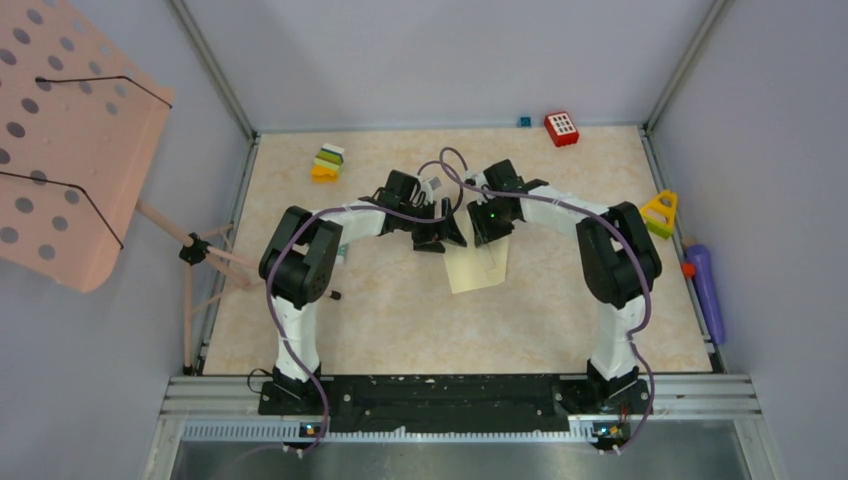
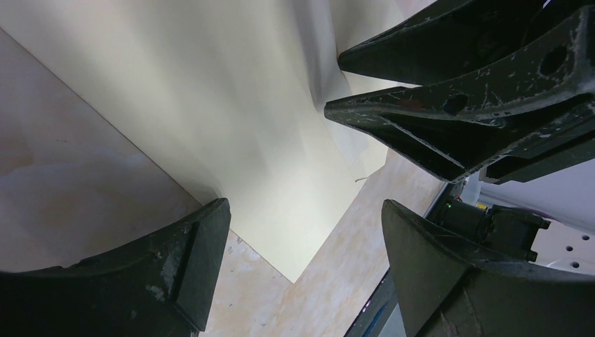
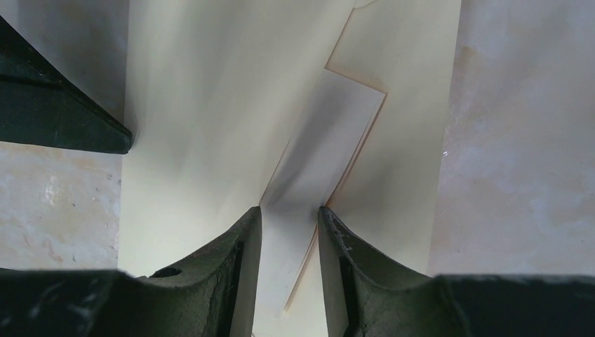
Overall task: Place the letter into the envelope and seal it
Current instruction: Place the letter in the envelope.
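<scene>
The pale yellow envelope (image 1: 478, 268) lies flat on the table's middle, and its far end is hidden under both grippers. In the right wrist view a white letter (image 3: 330, 140) lies slanted on the envelope (image 3: 189, 105), its far end seeming tucked under a paper edge. My right gripper (image 3: 289, 214) holds the letter by its two long edges, with a narrow gap between its fingers. My left gripper (image 2: 305, 232) is wide open over a corner of the envelope (image 2: 231, 105), holding nothing. The right gripper's fingers (image 2: 456, 105) show close beside it.
Stacked coloured blocks (image 1: 328, 162) lie at the back left, with a red dotted block (image 1: 561, 128) and a small blue cube (image 1: 524, 121) at the back. A yellow triangle toy (image 1: 660, 212) and a purple cylinder (image 1: 705, 290) lie at the right edge. A pink perforated panel (image 1: 70, 140) stands outside left.
</scene>
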`<state>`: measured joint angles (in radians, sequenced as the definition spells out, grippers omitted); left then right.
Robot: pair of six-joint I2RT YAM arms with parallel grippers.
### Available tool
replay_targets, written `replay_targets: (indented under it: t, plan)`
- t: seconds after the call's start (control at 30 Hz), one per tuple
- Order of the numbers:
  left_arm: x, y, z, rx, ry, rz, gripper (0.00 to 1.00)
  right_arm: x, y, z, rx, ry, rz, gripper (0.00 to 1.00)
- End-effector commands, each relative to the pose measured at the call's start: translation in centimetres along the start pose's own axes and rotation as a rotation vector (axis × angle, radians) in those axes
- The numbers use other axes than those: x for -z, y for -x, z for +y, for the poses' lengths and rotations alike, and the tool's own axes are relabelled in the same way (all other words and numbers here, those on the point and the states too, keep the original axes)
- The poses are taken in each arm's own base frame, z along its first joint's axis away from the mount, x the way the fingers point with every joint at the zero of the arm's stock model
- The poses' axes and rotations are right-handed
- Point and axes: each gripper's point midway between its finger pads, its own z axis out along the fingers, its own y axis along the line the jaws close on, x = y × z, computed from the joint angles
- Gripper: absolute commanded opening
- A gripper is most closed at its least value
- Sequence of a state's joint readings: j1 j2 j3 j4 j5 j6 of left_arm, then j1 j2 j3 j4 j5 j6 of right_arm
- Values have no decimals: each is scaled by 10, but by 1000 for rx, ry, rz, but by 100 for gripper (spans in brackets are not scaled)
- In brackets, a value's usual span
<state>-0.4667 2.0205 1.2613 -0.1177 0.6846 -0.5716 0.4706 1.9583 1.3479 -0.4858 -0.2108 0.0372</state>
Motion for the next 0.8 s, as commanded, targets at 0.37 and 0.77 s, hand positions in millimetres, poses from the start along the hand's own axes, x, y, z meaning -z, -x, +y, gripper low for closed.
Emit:
replay_targets:
  t: [0.37, 0.77]
  plan:
    - [7, 6, 25, -9, 88, -25, 86, 24, 33, 6, 52, -58, -123, 38]
    - [24, 21, 18, -26, 68, -66, 88, -3, 32, 1, -17, -63, -107, 39]
